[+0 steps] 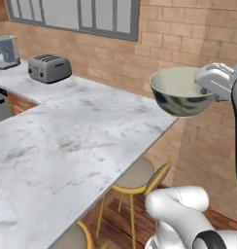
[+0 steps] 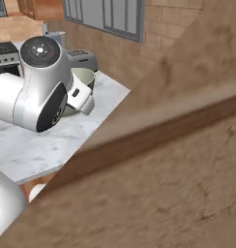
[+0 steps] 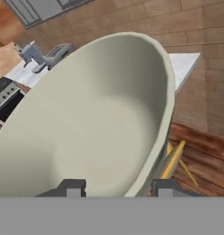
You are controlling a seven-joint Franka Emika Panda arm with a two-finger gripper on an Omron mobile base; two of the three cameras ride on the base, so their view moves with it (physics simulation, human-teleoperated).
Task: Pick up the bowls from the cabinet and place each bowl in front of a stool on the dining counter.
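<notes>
1. Nearest to me, the robot's white base and lower arm links fill the bottom right of the left base view, and the arm rises along the right edge.
2. Up at the top of that reach, the white hand comes in from the right, roughly level, with the gripper (image 1: 204,90) at the rim of the cream-lined, dark-sided bowl (image 1: 180,91).
3. From the hand view, the two dark fingertips (image 3: 71,187) stand on either side of the bowl's (image 3: 100,124) near wall, one inside the rim and one outside; the gripper is partly closed, pinching that wall.
4. That bowl hangs in the air, tilted slightly, on my side of the far right corner of the marble desk (image 1: 67,141) and not touching it.
5. Below the bowl and against the desk's near edge stands a stool (image 1: 137,176) with a tan seat and yellow legs; a second stool (image 1: 74,237) shows at the bottom edge, partly tucked under the slab.
6. In the right base view the bulky white wrist joint sits in front of the bowl (image 2: 81,82), with the marble behind it.
7. Farther back on the desk sits a grey toaster (image 1: 49,68), and beyond that a bluish appliance (image 1: 6,50) near the left edge.
8. Behind everything runs a brick wall with a grey-framed window (image 1: 76,15).
</notes>
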